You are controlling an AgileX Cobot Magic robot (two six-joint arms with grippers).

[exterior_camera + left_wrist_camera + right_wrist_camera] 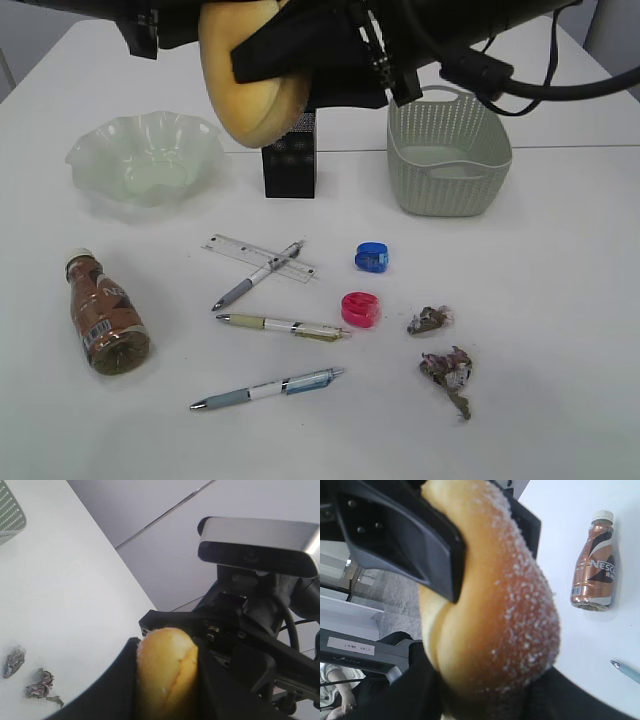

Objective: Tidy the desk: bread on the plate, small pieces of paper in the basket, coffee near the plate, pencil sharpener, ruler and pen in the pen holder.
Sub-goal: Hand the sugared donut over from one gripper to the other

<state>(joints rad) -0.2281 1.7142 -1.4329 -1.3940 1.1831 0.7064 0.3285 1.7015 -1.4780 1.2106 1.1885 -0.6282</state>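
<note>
**Status.** The bread [245, 100] is held in the air high above the table [560, 300], nearer the camera than the black mesh pen holder [290, 150]. It is gripped by both arms at once. The left end effector [167, 680] is closed partway, with both fingers against the roll's sides. The right end effector [485, 700] is likewise closed partway on the roll's other end.

**Risks.**
- Double grip: if the arms pull apart w/o one releasing, the soft roll may be torn or squashed.
- Early release by both arms: the roll would drop onto the table in front of the pen holder, not onto the plate [90, 150], which sits twd. the far left corner.

**Materials.** Roll: oval, golden-brown, with a lengthwise split and a grainy, sugar-like surface; it appears compressible. Plate: pale green, translucent, ruffled rim. Fingers: black, hard, flat-faced.
</note>
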